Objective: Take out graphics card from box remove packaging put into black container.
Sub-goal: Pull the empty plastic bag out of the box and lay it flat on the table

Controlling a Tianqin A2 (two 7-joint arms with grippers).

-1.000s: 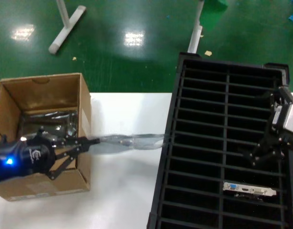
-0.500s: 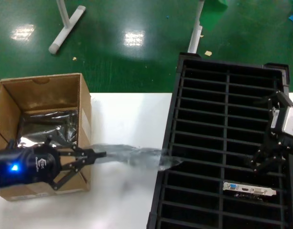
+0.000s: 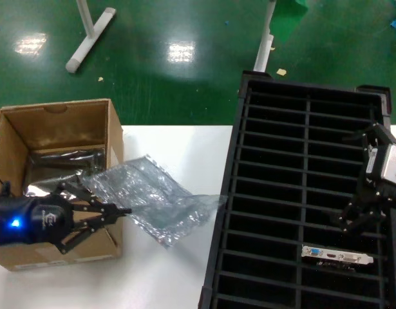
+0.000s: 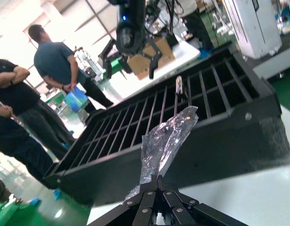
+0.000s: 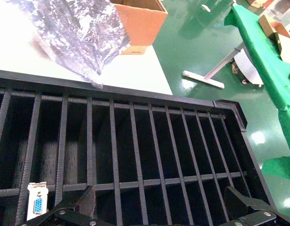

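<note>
Over a green floor, on the white table (image 3: 165,270), the left gripper (image 3: 118,211) pinches the packaging (image 3: 149,203), which stretches lengthwise away from its fingertips toward the black container (image 3: 301,193).

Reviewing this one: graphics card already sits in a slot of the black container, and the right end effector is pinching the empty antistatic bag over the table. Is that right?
Not quite. The left end effector pinches the packaging, as the head view shows. The right end effector hangs open and empty over the black container, above the graphics card in its slot. The rest holds.
</note>
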